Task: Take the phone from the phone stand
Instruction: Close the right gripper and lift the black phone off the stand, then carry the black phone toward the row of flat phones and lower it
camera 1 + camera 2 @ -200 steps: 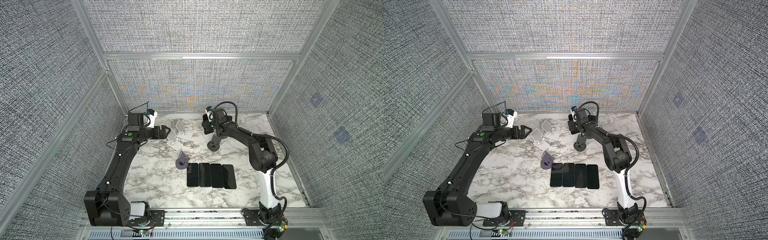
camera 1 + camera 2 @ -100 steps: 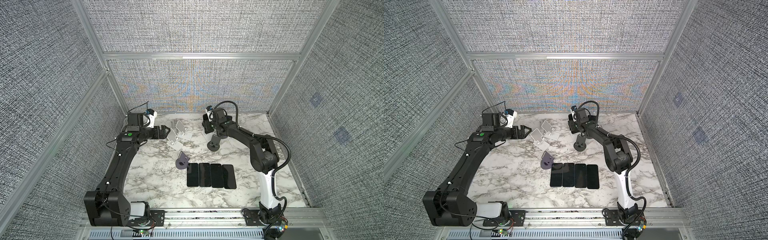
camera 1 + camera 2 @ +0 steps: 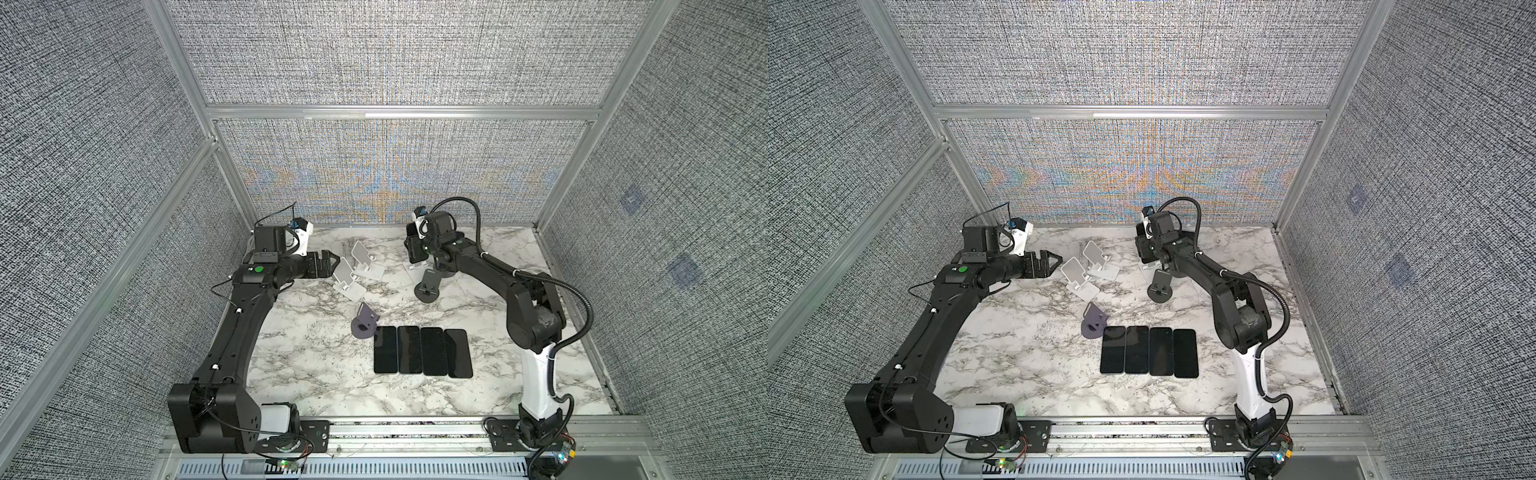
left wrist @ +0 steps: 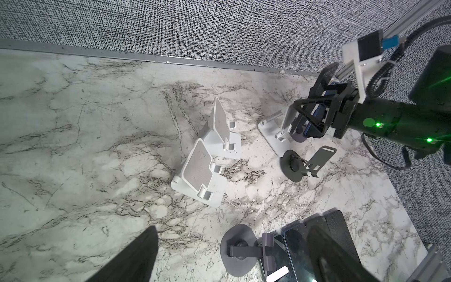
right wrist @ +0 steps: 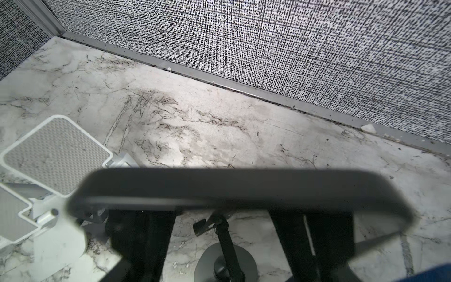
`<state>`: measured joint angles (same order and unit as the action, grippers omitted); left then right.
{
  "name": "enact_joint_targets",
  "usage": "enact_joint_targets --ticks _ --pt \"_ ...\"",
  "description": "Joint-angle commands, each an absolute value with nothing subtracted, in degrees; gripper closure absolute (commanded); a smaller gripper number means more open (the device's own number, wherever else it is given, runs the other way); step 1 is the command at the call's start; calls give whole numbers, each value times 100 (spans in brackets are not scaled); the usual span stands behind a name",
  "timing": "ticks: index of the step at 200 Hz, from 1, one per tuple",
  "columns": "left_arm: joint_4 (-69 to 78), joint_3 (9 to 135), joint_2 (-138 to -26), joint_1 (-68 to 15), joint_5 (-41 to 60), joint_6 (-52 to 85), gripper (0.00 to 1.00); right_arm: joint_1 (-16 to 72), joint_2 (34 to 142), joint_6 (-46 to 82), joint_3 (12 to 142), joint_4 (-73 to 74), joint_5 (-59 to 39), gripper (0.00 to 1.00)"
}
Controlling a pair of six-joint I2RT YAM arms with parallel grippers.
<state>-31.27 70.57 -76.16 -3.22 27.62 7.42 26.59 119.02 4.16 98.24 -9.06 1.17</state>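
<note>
Nearest the front edge of the table (image 3: 316, 374), a row of four phones (image 3: 424, 351) lies flat, side by side, screens up. A grey stand (image 3: 364, 322) stands empty just beside its left end. Further back stand a black stand (image 3: 428, 286) and two empty white stands (image 3: 357, 270). Farthest back, the phone (image 4: 314, 127) is at the white stand (image 4: 267, 133), upright between the fingers of the right gripper (image 4: 307, 114). The fingers look clamped on its side edges, and its top edge fills the right wrist view. Whether its foot has cleared the stand's lip is hidden. Step in hand, by my reading: grasp made, lift-off under way. The lift likely calls for a straight pull up and away from the back plate, slowly, as the light stand may drag along. After that comes a carry toward the row. The right arm reaches from the near right corner, elbow high, wrist tipped down at the back. The left arm lies stretched along the left side. The left gripper (image 3: 332, 262) is level, spread wide and empty, near the two empty stands.
</note>
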Motion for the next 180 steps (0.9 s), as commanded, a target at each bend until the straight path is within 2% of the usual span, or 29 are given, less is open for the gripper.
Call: enact_joint_targets --ticks 1,86,180 --pt "-2892 6996 -7563 -306 2882 849 4 2678 11720 557 9879 -968 107 45" --pt "-2856 7001 -7589 -300 2936 924 4 2677 10414 785 9219 -1848 139 50" --pt "-2784 6969 -7523 -305 3006 1018 5 2640 8702 1107 8219 -3766 532 64"
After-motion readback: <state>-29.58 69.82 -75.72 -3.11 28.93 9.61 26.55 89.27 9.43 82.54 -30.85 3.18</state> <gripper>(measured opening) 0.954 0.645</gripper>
